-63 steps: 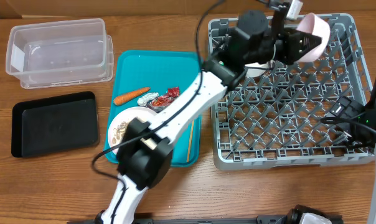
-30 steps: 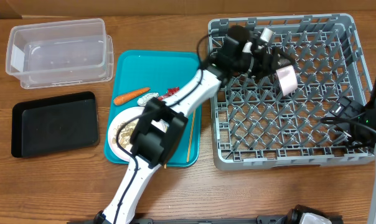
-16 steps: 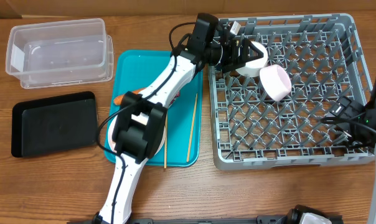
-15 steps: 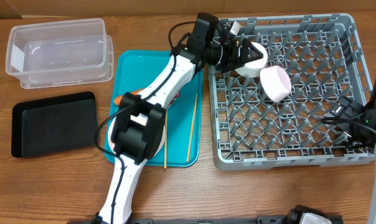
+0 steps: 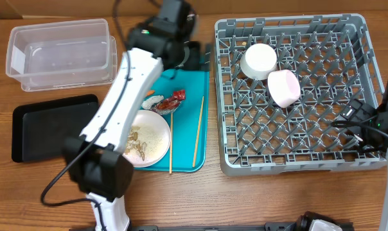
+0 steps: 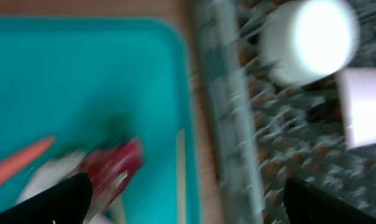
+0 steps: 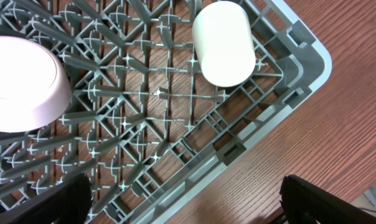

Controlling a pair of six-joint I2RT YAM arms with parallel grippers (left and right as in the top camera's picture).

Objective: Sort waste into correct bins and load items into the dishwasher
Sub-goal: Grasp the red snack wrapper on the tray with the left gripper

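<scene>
Over the far end of the teal tray (image 5: 183, 141), my left pincer (image 6: 184, 183) hangs with its fingers spread wide. Nothing sits between them, and as far as this smeared wrist view shows, they touch nothing.

My guess for the next pick is the red wrapper (image 6: 116, 171). It lies on the tray just below me, off toward my left finger and back toward my arm's base. It is a crumpled strip whose long side runs roughly across the tray. The white wrapper (image 6: 51, 180) presses against its end away from the rack (image 5: 225, 96), and the carrot (image 6: 20, 165) lies beyond that.

One chopstick (image 6: 180, 165) runs lengthways down the tray near the middle of my open span, just beside the wrapper. I judge that a careless close could catch it too.

The plate (image 5: 152, 131), with shell scraps (image 5: 135, 138) on it, sits further down the tray. The clear tub (image 5: 59, 51) and black bin (image 5: 56, 127) lie close together on the tray's other side.

My right pincer (image 7: 187, 180) is also wide open and empty. It hangs at the rack's far side, away from the cup (image 5: 258, 59) and bowl (image 5: 284, 88), so my left arm is much the nearer.
</scene>
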